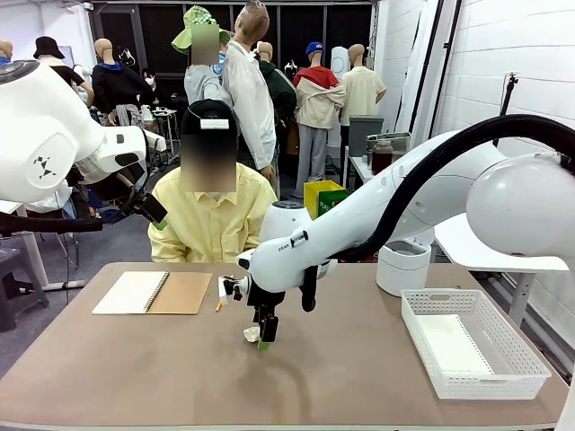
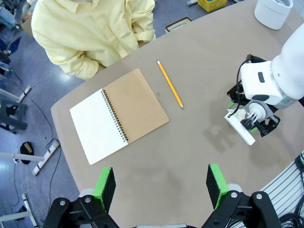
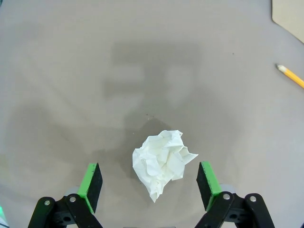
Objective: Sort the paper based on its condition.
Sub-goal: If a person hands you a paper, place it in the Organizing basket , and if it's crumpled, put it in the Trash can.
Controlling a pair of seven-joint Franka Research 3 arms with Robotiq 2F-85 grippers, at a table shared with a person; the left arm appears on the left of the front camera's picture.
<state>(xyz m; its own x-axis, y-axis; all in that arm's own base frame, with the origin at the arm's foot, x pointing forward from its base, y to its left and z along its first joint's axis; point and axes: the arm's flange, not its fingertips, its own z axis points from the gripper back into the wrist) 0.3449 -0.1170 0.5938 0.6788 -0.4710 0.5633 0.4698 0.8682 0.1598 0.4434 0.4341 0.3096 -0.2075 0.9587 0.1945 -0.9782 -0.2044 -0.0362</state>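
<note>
A crumpled ball of white paper [image 3: 163,161] lies on the brown table [image 1: 359,368], near its middle [image 1: 252,335]. My right gripper [image 3: 148,184] hangs just over it, open, with a green pad [image 3: 90,185] on either side of the ball and no contact that I can see. In the front view the right gripper [image 1: 263,334] points straight down at the ball. My left gripper [image 2: 160,187] is open and empty, held high above the table's left part and looking down on it.
An open spiral notebook [image 1: 153,292] with a tan cover lies at the back left, an orange pencil [image 2: 170,84] beside it. A white mesh basket [image 1: 472,341] stands at the right, a white tub [image 1: 402,267] behind it. A person in a yellow shirt [image 1: 211,220] sits at the far side.
</note>
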